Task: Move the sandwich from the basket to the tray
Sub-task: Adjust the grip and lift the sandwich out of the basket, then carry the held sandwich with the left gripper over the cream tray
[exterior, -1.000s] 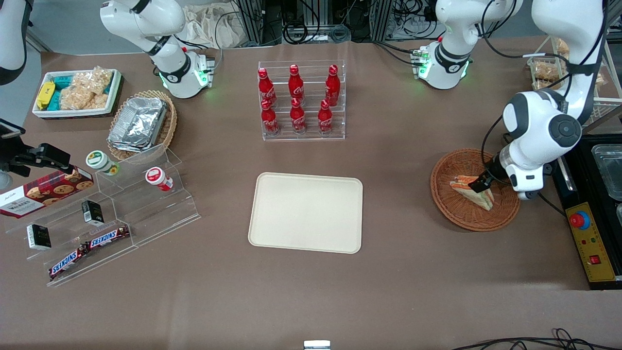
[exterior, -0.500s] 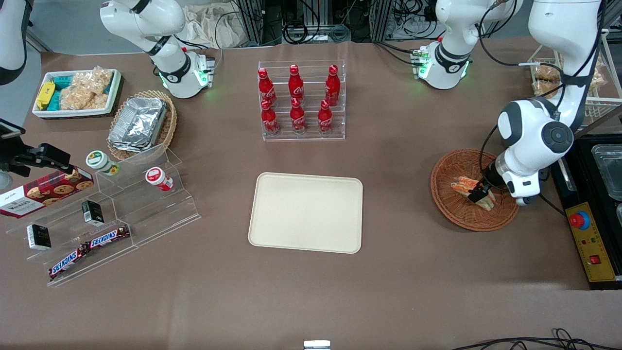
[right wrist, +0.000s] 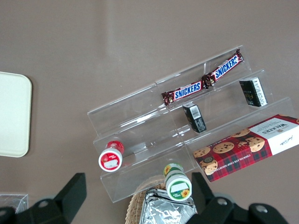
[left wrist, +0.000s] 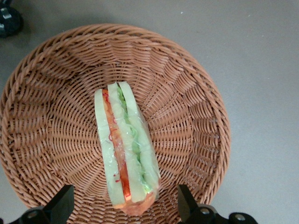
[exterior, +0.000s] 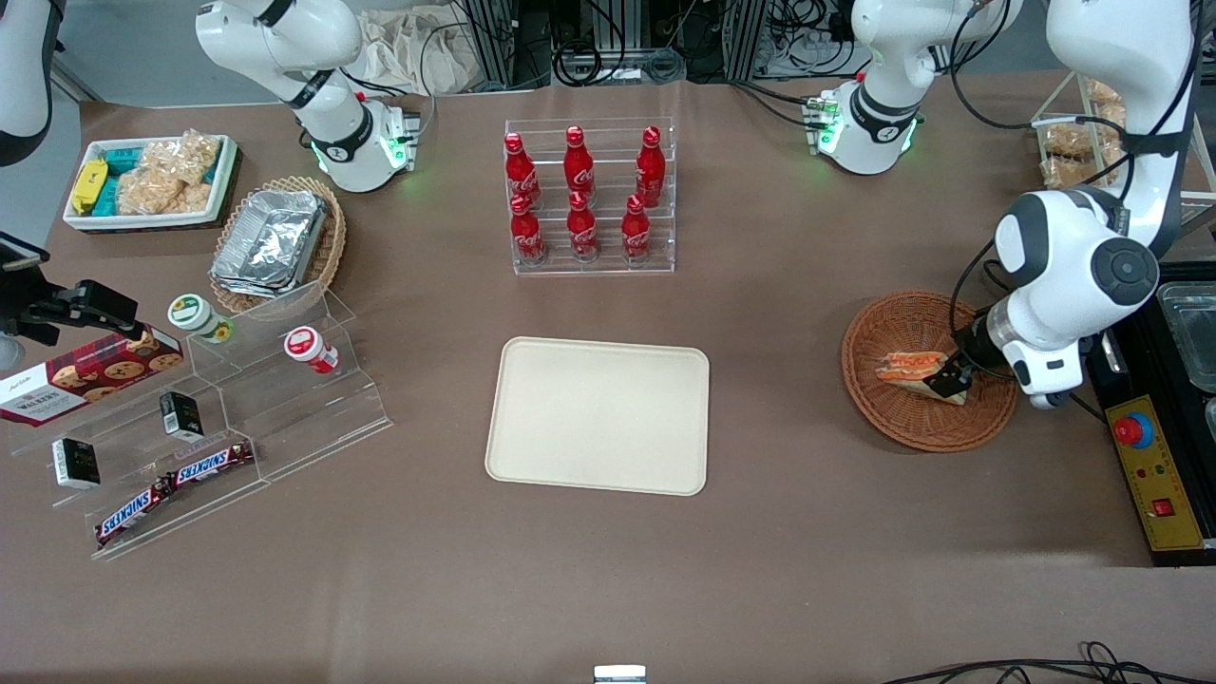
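The sandwich [left wrist: 125, 149] is a wrapped wedge of pale bread with orange-red and green layers, lying in the round reddish-brown wicker basket [left wrist: 191, 107]. My left gripper [left wrist: 124, 206] is open and low over the basket. Its two black fingertips [left wrist: 63, 203] stand on either side of the sandwich's nearer end, with a gap on each side. In the front view the gripper [exterior: 950, 382] sits at the sandwich [exterior: 907, 366], inside the basket [exterior: 893, 423] at the working arm's end of the table. The cream tray [exterior: 598, 415] lies bare at the table's middle.
A black control box with a red button [exterior: 1135, 432] lies close beside the basket. A clear rack of red cola bottles [exterior: 584, 199] stands farther from the camera than the tray. A clear stepped shelf with snacks [exterior: 218, 418], a foil-container basket [exterior: 275, 242] and a white snack bin [exterior: 147, 180] lie toward the parked arm's end.
The left wrist has shifted a little sideways over the basket, the fingers still open at the sandwich. The sandwich now shows its filling edge more than its pale face.
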You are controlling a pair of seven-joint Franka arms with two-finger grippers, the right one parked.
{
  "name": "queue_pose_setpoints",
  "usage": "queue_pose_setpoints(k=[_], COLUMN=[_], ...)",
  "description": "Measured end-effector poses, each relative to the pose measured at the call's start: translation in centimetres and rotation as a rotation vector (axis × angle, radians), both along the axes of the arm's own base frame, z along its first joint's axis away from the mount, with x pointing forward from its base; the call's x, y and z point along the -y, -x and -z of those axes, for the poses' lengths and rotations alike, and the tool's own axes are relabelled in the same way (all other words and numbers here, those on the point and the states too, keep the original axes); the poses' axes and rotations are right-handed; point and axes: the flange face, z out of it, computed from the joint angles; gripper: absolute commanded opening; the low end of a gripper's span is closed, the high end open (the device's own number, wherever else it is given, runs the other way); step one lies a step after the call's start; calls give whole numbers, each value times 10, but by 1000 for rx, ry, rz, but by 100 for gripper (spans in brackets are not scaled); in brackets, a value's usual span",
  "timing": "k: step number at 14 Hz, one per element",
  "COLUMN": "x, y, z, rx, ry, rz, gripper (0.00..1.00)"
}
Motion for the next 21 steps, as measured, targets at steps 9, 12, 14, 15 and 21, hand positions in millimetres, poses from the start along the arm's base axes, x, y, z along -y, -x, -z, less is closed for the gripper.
queue_pose_setpoints(k=[9,12,14,15,21], x=[-3,-3,-3,-2,45], y=[-5,-8,-12,-14,-6], z=[66,63,53,40,-82], rx=[-101,-92,-71,-58,20], ry=[6,5,2,1,23], rz=[-51,-52,-34,4,336], gripper=[0,0,0,0,0])
